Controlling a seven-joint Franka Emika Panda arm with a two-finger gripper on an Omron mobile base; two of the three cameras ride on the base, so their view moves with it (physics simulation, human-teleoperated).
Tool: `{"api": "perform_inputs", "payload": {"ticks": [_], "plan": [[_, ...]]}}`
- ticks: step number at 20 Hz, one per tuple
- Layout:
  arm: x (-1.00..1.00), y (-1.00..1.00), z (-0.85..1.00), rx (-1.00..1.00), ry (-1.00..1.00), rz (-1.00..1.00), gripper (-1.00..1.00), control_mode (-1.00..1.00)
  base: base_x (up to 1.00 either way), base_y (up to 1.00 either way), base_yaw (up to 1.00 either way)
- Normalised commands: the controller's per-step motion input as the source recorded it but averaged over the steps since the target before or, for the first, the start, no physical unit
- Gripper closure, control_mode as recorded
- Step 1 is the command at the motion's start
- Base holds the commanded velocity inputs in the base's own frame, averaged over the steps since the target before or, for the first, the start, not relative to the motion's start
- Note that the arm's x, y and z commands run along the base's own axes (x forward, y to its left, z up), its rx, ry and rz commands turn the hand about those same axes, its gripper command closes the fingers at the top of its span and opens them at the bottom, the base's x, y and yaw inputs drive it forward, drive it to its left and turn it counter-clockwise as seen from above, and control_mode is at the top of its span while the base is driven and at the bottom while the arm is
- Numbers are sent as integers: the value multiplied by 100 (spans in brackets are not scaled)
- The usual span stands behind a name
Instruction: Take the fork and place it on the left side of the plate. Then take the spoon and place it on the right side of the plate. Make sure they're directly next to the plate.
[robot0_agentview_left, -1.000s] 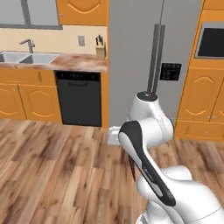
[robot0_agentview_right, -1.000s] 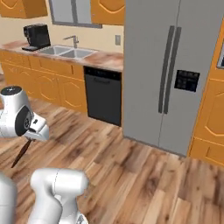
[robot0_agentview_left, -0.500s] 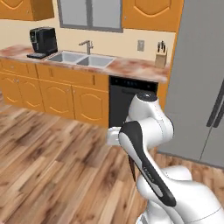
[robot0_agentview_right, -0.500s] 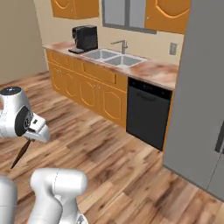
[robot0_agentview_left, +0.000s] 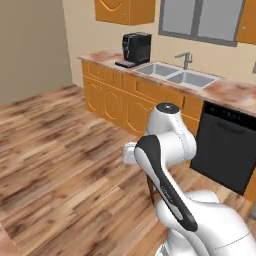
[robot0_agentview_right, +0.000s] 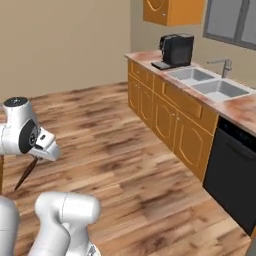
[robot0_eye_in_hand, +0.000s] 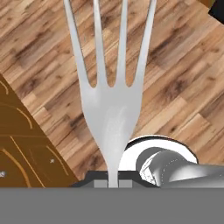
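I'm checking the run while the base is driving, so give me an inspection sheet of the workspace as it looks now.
Surface: wood plank floor all round the base; a brown patterned surface at the left edge of the hand view, too partial to name.
Job's things: fork held in the hand, silver tines pointing away from it; its dark handle hangs below the hand in the right base view. Spoon and plate: nothing seen.
Clutter: nothing seen.
Grippers: hand shut on the fork.
Cables: nothing seen.
Surroundings: counter over orange cabinets, with a black coffee machine, a double sink with faucet, and a black dishwasher beneath.
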Motion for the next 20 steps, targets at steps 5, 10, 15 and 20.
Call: {"api": "perform_inputs", "payload": {"ticks": [5, 10, 15, 20], "plan": [[0, 0, 0, 0, 0, 0, 100, 100, 89, -20, 76], [0, 0, 0, 0, 0, 0, 100, 100, 100, -34, 62], [0, 0, 0, 0, 0, 0, 100, 100, 100, -58, 43], [0, 0, 0, 0, 0, 0, 100, 100, 100, -64, 33]]}}
